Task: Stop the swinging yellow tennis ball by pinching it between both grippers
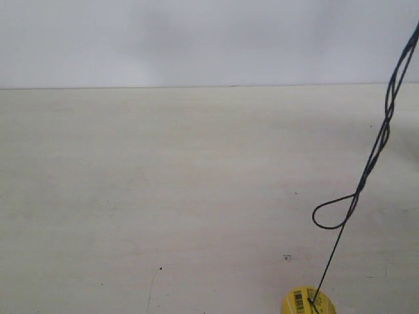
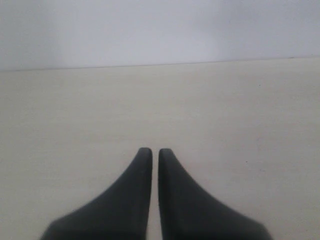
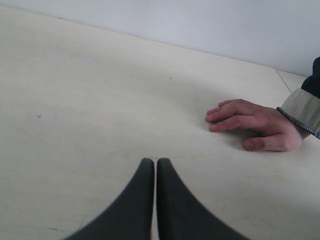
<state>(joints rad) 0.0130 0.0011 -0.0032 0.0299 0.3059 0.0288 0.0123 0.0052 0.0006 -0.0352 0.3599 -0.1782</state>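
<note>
The jaws of the left gripper [image 2: 155, 151] and of the right gripper [image 3: 155, 161] are pressed nearly together on nothing, well above the pale table [image 1: 163, 196], while the yellow tennis ball [image 1: 308, 302] hangs on its dark string [image 1: 376, 150] at the exterior view's bottom edge, seen by neither wrist camera. We judge it best to bring both closed tips in from opposite sides at ball height and meet it gently near the bottom of its swing. Beyond stands a plain white wall [image 1: 196, 39], and a person's hand [image 3: 255, 125] rests flat on the table near the right gripper, so we should keep clear of it.
</note>
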